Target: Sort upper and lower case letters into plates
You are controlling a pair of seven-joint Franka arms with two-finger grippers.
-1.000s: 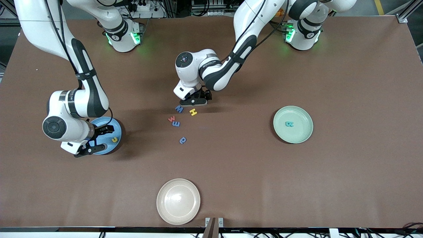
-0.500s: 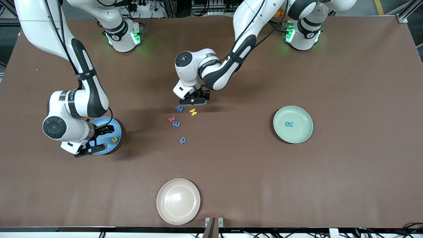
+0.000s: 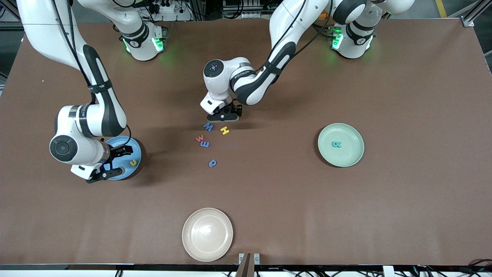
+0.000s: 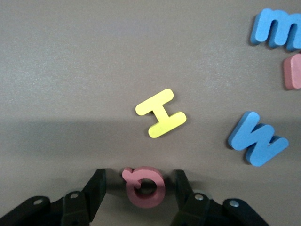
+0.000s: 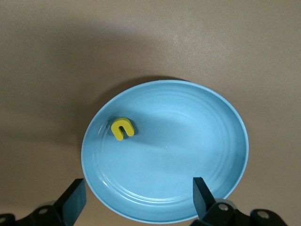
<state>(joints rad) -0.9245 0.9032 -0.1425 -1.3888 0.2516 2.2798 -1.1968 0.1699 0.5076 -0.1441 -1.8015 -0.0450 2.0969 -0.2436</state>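
Letters lie in a loose cluster on the brown table (image 3: 403, 215), near its middle, just below the left gripper (image 4: 141, 188), which is low over the table at the cluster's edge. That gripper's two black fingers (image 4: 96, 186) are spread a little wider than a small pink-red letter (image 4: 145, 184), one on each side of it; whether they touch it cannot be told. Just past the fingertips is a yellow H (image 4: 161, 113), and a blue W (image 4: 256, 138) lies beside it, toward the right arm's end of the table. A little farther from this gripper are a blue m (image 4: 278, 29) and a red letter (image 3: 199, 138) touching each other, and farther still a lone blue letter (image 3: 212, 163). The right gripper (image 5: 138, 197) hangs over the blue plate (image 5: 207, 141) at the right arm's end of the table, its fingers spread wide and holding nothing. Under it, inside the plate near the rim, lies a yellow u-shaped letter (image 5: 123, 128). The mint green plate (image 3: 351, 132) sits well away from both grippers at the left arm's end of the table, with a teal letter (image 3: 336, 144) in its middle. A cream-white plate (image 3: 192, 238) rests apart from everything, nearest the front camera.
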